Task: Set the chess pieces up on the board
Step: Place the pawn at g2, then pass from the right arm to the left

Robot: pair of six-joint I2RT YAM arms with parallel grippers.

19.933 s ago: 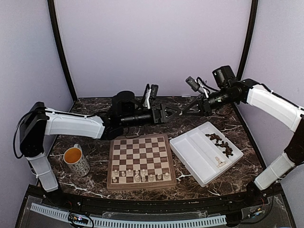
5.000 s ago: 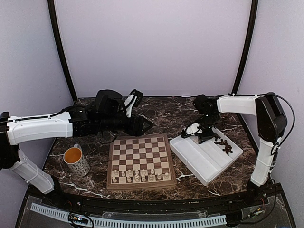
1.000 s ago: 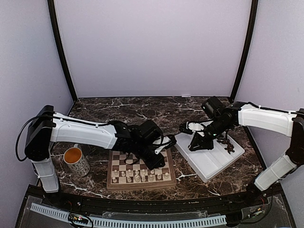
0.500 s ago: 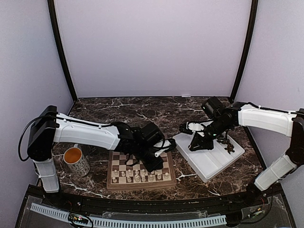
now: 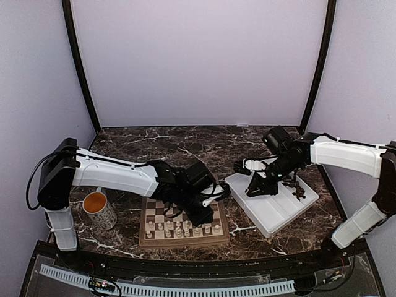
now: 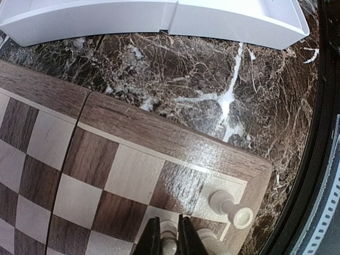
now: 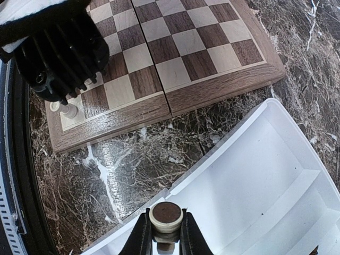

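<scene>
Marble surface (image 5: 185, 145). My left end effector (image 6: 169, 223) clamps a cream piece (image 6: 169, 243) at the board (image 6: 175, 143) corner; my right end effector (image 7: 166, 224) grips a second cream piece (image 7: 166, 213) over the tray (image 7: 255, 175).

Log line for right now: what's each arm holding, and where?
left gripper: shut on pale piece, at board corner squares | right gripper: shut on felt-bottomed piece, above white tray edge

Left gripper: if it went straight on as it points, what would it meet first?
Likely the square wooden chessboard just below; the small pale cream chess piece in the left gripper would touch it first. Depth unclear.
</scene>
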